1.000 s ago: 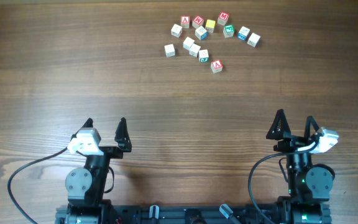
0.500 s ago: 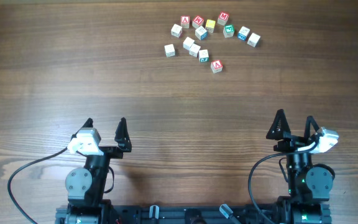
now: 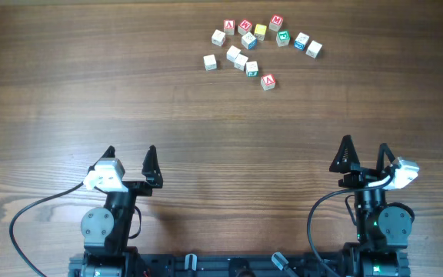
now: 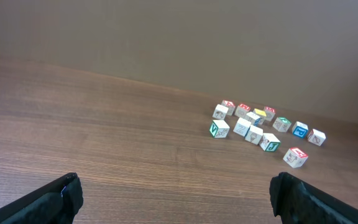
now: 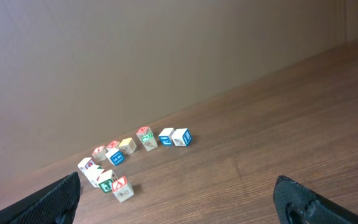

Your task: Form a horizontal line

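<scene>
The row of three pale cubes (image 3: 241, 61) is sitting close to the far edge of the table (image 3: 91, 85), a little right of the middle. It is running on a slant, not level, its cubes touching or nearly so. Around it the other letter cubes (image 3: 282, 38) are lying loose. A yellow cube (image 3: 261, 31) is sitting nearer the far edge. A red-lettered cube (image 3: 268, 80) is lying on the near side, and a single pale cube (image 3: 210, 62) is sitting just to the left.

I'm holding both arms back by the near edge, well apart from the cubes. My left gripper (image 3: 130, 156) is hanging near the left corner, fingers spread wide and carrying nothing. My right gripper (image 3: 364, 148) is hanging near the right corner, spread just as wide and carrying nothing too.
</scene>
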You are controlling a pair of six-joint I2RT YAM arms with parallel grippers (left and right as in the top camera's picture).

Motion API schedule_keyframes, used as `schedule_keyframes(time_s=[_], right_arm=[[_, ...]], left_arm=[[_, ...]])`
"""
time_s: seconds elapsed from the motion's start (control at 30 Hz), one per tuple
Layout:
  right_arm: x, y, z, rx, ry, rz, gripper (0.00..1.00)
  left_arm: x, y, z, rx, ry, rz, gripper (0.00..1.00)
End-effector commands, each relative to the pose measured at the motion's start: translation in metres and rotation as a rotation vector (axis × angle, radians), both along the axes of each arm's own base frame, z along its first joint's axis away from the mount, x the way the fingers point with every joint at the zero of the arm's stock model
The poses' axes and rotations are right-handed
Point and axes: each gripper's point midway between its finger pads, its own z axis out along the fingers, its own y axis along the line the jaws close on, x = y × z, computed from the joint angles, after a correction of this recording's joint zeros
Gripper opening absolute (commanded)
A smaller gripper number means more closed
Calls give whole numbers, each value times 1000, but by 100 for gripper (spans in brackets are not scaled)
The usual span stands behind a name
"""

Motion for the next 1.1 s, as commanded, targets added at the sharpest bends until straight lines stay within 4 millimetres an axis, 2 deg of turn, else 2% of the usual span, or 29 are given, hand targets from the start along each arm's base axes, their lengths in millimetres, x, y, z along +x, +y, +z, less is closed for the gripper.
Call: schedule_keyframes(time_s=[0.0, 0.6, 0.67, 0.77, 0.87, 0.93, 1.07], right_arm=[[0, 2, 3, 6, -13, 12, 100], [0, 2, 3, 6, -13, 12, 100], [0, 2, 3, 6, -13, 12, 100], [0, 2, 3, 6, -13, 12, 100], [0, 2, 3, 6, -13, 12, 100], [0, 2, 3, 6, -13, 12, 100], [0, 2, 3, 7, -13, 12, 100]], left_arm=[[0, 0, -3, -10, 2, -3, 100], [0, 0, -2, -10, 1, -2, 100], [0, -5, 0, -13, -9, -34, 100], [-4, -26, 1, -22, -8, -157, 100], [-6, -31, 0, -107, 31, -178, 100], [-6, -31, 6, -150, 42, -174, 100], [-8, -41, 32, -241, 56, -228, 100]])
